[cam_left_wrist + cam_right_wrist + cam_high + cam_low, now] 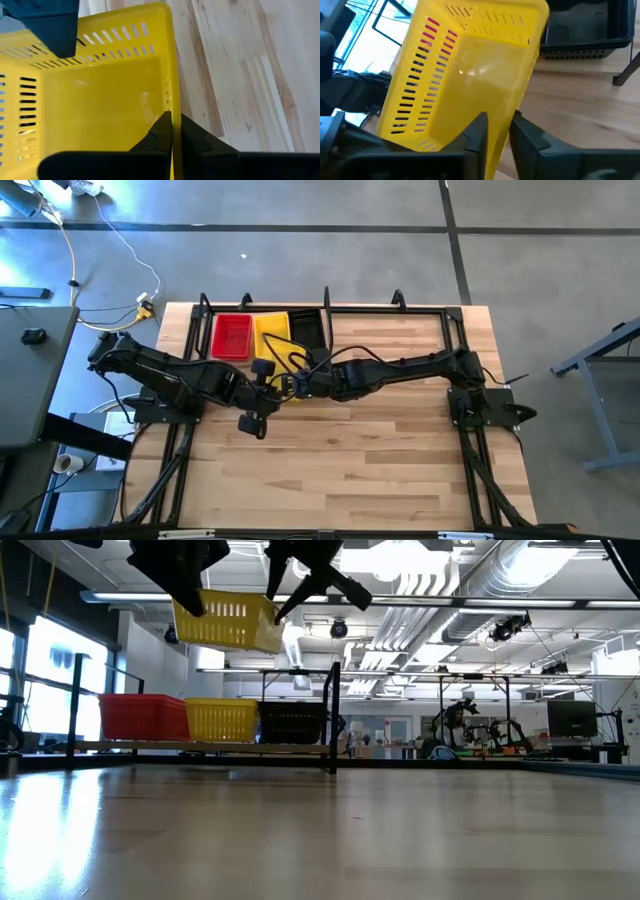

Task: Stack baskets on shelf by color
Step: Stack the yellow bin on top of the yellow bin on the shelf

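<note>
Above the bench (350, 450), your left pincer (175, 131) clamps the yellow basket's (228, 622) wall while your right pincer (497, 131) straddles another wall loosely: handover; carry it onto the shelf's (200, 747) yellow basket.

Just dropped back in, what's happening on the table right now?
Both arms meet over the middle of the table with a yellow basket held up in the air between them. The left pincer is shut on one wall of it; the right pincer straddles the opposite wall, its fingers slightly apart. On the shelf behind stand a red basket, a second yellow one and a black one in a row.
</note>
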